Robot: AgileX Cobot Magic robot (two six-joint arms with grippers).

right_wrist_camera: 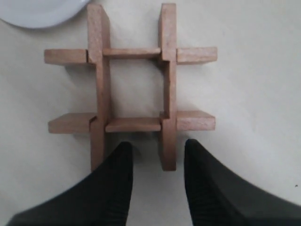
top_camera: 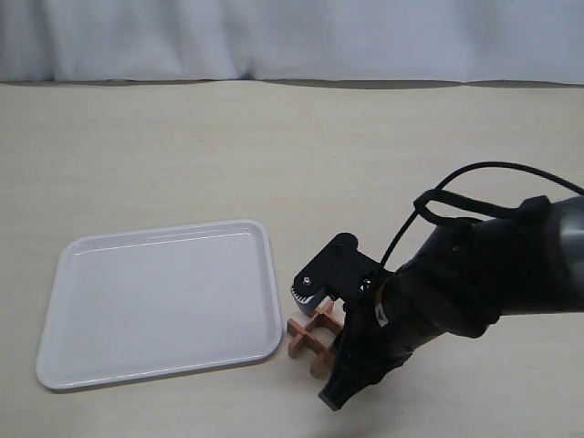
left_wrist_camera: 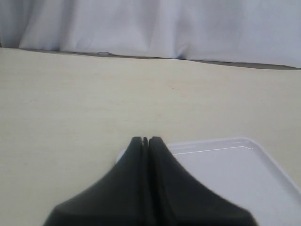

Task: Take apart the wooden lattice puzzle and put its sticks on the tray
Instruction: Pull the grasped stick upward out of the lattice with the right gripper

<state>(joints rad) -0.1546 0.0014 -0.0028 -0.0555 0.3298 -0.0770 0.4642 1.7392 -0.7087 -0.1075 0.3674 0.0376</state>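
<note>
The right gripper (right_wrist_camera: 157, 150), jaws parted, straddled the end of one stick (right_wrist_camera: 168, 84) of the wooden lattice puzzle (right_wrist_camera: 131, 84)

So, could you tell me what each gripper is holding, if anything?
Nothing is held. The right gripper is open at the wooden lattice puzzle; the left gripper is shut and empty.
</note>
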